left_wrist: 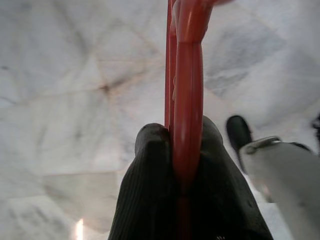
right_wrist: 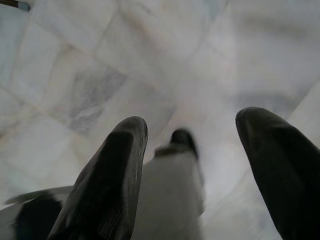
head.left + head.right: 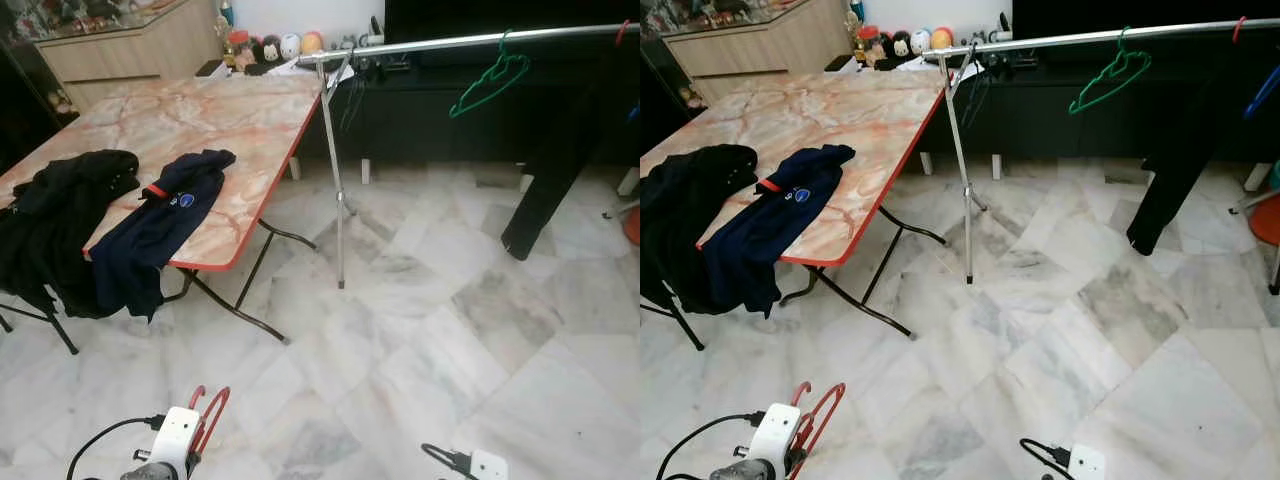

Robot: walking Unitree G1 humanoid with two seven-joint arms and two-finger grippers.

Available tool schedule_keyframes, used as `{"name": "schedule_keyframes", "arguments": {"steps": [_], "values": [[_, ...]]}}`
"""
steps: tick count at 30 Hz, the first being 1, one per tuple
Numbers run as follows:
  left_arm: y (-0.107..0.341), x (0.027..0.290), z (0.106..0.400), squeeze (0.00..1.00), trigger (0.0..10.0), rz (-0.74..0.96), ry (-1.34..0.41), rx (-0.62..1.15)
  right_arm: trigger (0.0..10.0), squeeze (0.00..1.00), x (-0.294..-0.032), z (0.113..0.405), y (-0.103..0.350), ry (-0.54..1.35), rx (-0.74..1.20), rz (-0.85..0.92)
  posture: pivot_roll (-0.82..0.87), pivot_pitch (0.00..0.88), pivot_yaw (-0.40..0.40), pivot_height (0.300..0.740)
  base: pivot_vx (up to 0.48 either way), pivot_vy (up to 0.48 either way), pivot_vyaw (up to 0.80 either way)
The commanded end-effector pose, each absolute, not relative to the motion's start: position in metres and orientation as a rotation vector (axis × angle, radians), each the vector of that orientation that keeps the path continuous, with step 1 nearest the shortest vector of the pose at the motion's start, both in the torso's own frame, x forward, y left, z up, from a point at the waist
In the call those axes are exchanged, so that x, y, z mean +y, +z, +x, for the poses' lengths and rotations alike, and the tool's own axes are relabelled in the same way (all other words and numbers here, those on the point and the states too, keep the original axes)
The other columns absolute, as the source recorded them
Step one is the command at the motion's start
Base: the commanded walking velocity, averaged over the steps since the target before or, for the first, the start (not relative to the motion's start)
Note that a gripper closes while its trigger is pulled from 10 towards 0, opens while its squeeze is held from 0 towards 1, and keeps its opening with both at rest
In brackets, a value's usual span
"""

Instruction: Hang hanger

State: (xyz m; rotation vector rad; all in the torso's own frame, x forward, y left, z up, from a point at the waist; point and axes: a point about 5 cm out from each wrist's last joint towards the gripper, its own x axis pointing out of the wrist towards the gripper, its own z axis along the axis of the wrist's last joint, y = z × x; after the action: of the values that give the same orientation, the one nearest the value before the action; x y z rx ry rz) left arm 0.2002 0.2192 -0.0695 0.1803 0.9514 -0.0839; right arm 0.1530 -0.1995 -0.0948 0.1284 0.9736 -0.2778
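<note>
- My left gripper (image 1: 187, 150) jaws clamp the red hanger (image 3: 208, 412), far from the rail (image 3: 470, 42).
- Right gripper (image 2: 192, 145) jaws spread, empty.
- It's probably light, stiff, slippery plastic; grip stays mid-bar.

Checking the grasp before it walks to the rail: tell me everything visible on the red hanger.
The red hanger looks like glossy plastic, thin and rounded. The left pincer is shut on it, black fingers pressing either side. From the head view its curved loops rise above the wrist, high over the marble floor, touching nothing else.
</note>
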Motion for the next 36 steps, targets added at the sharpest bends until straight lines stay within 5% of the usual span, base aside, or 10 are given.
{"name": "schedule_keyframes", "arguments": {"steps": [1,9,15,36], "values": [[-0.074,0.217,0.193,0.0,10.0,0.153,-0.067,0.967,10.0,0.0,-0.205,0.156,-0.093,-0.262,0.964,0.096,-0.1,0.0,0.098,0.74,0.0,0.0,0.0],[-0.077,0.2,0.194,0.0,10.0,0.094,-0.046,0.956,10.0,0.0,-0.245,0.144,-0.089,-0.371,0.971,0.1,-0.01,0.0,0.02,0.74,0.0,0.0,0.0],[-0.081,0.199,0.186,0.0,10.0,0.099,-0.048,0.984,10.0,0.0,-0.255,0.146,-0.085,-0.445,0.949,0.138,-0.07,0.0,0.071,0.74,0.0,0.0,0.0],[-0.079,0.193,0.193,0.0,10.0,0.124,-0.079,0.977,10.0,0.0,-0.251,0.155,-0.083,-0.405,0.932,0.122,-0.07,0.0,0.075,0.74,0.0,0.0,-0.53]]}}
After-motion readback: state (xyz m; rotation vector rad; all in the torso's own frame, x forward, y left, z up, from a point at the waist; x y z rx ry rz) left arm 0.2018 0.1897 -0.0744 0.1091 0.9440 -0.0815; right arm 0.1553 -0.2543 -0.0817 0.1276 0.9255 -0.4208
